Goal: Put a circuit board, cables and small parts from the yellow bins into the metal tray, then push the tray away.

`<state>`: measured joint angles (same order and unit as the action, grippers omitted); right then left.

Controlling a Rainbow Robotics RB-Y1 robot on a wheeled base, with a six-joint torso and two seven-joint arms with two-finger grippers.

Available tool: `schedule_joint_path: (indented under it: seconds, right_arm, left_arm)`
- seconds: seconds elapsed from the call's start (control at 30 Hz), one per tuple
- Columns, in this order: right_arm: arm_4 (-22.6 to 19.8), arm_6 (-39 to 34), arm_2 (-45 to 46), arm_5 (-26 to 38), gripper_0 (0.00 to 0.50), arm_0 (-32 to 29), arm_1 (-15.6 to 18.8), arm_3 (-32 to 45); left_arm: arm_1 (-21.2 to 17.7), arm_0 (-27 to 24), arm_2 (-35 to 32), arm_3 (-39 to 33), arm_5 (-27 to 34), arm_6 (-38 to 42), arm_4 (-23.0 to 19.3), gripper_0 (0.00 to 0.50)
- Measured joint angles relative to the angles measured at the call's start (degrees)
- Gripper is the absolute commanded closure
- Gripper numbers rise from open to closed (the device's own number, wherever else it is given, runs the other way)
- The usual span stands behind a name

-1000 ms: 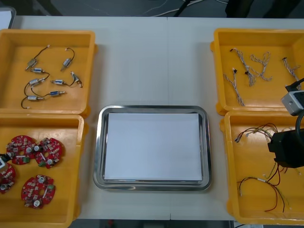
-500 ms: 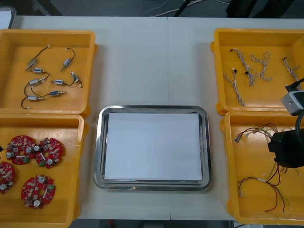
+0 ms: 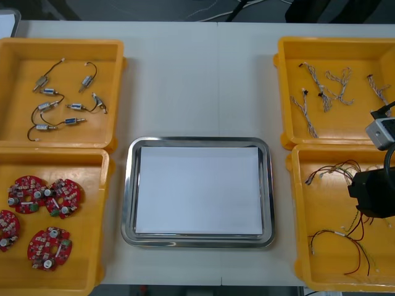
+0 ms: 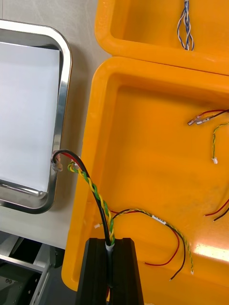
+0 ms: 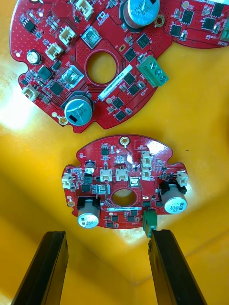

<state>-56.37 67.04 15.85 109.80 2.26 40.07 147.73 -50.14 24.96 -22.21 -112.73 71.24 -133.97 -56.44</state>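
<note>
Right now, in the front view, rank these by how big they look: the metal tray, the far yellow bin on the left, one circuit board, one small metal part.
1. Metal tray and far left yellow bin: nearly alike, with the tray slightly wider.
2. Circuit board.
3. Small metal part.

Light table (image 3: pixel 179 80), seam (image 3: pixel 217 74) down its middle, dark floor (image 3: pixel 123 9) beyond

Leftmost circuit board (image 3: pixel 5 229) half beyond the front view's left edge; cables (image 3: pixel 334 168) partly behind the right arm (image 3: pixel 373 192).
</note>
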Motion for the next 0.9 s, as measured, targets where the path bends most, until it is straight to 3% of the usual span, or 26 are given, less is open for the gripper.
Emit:
schedule_joint_path:
  seconds: [0.37,0.5,0.9]
  right_arm:
    - [0.01,0.00,0.00,0.00,0.500,0.00,0.00,0.00]
    - [0.01,0.00,0.00,0.00,0.500,0.00,0.00,0.00]
    - [0.02,0.00,0.00,0.00,0.500,0.00,0.01,0.00]
  left_arm:
    - [0.00,2.49,-0.03,-0.12,-1.44,-0.01,-1.43,0.003]
    - [0.00,4.03,0.14,-0.15,-3.51,-0.01,-1.48,0.049]
    - [0.01,4.67,4.31,-0.11,-8.04,-0.02,-0.58,0.051]
